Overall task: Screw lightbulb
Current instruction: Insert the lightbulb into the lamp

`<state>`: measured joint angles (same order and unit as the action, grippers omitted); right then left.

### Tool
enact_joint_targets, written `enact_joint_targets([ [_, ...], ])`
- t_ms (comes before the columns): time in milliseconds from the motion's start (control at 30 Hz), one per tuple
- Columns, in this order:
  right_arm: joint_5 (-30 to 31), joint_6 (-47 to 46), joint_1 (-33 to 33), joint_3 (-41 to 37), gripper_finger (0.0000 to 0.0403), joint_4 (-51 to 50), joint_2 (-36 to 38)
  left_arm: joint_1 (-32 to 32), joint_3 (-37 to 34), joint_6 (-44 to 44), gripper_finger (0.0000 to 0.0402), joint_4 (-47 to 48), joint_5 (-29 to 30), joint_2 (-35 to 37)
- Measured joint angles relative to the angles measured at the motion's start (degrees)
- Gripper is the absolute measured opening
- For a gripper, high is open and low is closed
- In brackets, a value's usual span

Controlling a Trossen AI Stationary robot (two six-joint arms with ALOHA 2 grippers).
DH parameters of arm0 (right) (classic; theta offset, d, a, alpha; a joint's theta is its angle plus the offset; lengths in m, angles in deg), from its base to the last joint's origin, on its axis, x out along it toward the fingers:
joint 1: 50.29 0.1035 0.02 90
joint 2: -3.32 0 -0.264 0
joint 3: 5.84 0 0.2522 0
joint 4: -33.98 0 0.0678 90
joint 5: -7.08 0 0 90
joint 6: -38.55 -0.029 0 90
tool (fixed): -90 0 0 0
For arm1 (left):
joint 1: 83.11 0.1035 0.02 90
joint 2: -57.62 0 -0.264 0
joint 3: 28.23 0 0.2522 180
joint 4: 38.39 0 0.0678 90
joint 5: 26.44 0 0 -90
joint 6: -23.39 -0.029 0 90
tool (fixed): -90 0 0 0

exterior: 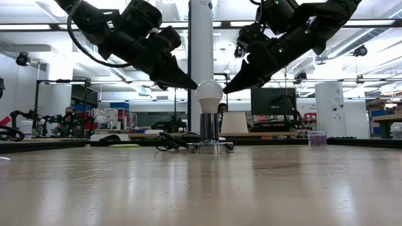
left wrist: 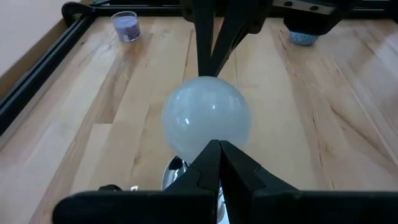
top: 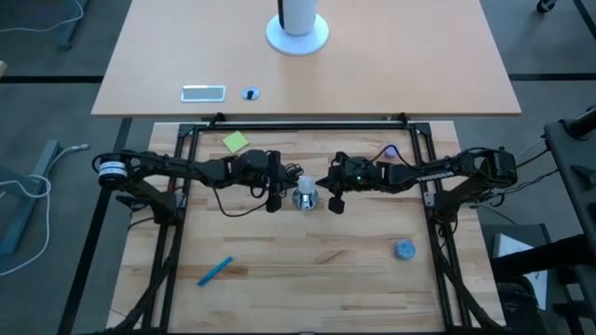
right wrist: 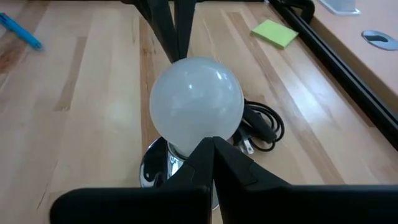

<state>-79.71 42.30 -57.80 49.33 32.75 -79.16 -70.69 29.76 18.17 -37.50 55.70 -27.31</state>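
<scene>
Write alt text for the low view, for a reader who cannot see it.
A white lightbulb stands upright in a shiny metal socket on the wooden table. Two dark arms reach down from above, the left pincer and the right pincer each closed to a point at opposite sides of the bulb. A workshop room lies behind.

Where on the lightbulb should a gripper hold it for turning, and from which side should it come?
Grip the lightbulb on the widest part of its round white globe, probably from above with one finger on each side. It stands upright in the metal socket, so its screw base is hidden and only the globe is free. Left gripper and right gripper both touch it with shut fingers.
</scene>
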Motion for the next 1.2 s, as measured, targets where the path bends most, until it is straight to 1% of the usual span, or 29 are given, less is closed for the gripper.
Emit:
enact_joint_targets([
  [733,1.6,-0.3,0.0,0.0,0.0000,-0.9,0.0,0.0,0.0,1.3,0.0000,1.3,-0.1,0.7],
  [833,2.8,-0.3,0.0,0.0,0.0000,-2.3,0.0,0.0,0.0,1.3,0.0000,2.0,-0.1,1.3],
  [1200,2.9,-0.3,-0.2,0.0,0.0000,-3.6,0.0,0.0,0.0,0.8,0.0000,4.3,-0.2,2.4],
])
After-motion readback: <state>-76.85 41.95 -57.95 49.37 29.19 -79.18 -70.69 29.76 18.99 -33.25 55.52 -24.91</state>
